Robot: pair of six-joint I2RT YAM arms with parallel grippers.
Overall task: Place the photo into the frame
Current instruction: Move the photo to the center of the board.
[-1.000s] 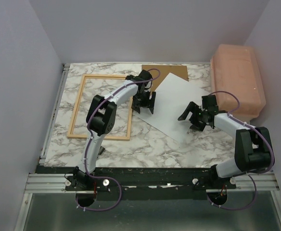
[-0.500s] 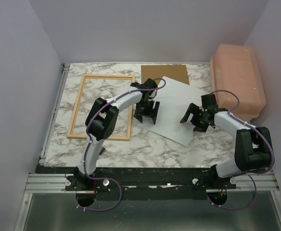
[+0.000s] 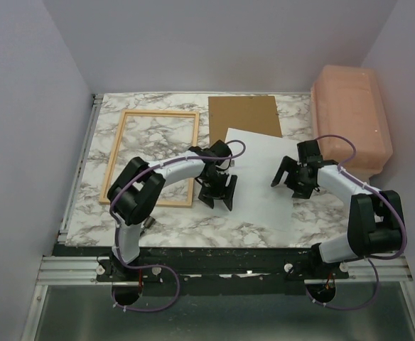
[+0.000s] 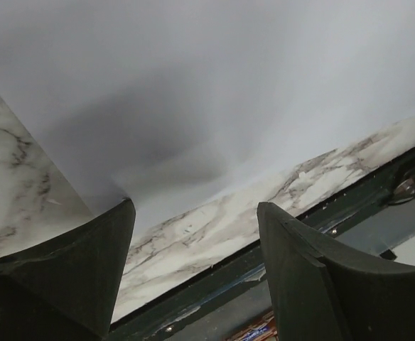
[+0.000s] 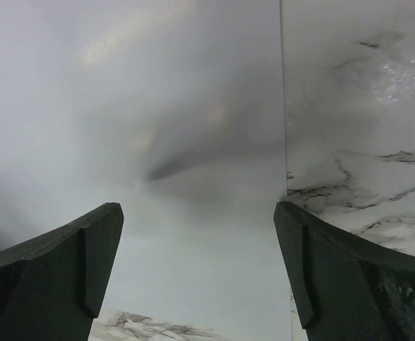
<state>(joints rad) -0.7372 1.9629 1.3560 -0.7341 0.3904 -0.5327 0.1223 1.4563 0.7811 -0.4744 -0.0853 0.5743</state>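
Observation:
The photo [image 3: 261, 174] lies flat on the marble table, white side up. The frame [image 3: 114, 158] of light wood lies to its left, with marble showing through the pane. My left gripper [image 3: 217, 199] is open and low over the photo's near left edge. In the left wrist view, the left gripper [image 4: 197, 213] has one finger at the sheet's edge [image 4: 214, 106] and the other over marble. My right gripper [image 3: 289, 183] is open over the photo's right part. In the right wrist view, the right gripper [image 5: 197, 220] spans the sheet [image 5: 158, 142] up to its right edge.
A brown backing board [image 3: 243, 115] lies at the back, partly under the photo's far corner. A pink lidded box [image 3: 353, 121] stands at the far right. The table's black front rail [image 4: 278, 249] runs close below the left gripper.
The photo has slid toward the near edge and turned squarer, uncovering more of the brown board. My left gripper moved nearer along with it. My right gripper shifted slightly right and stayed open.

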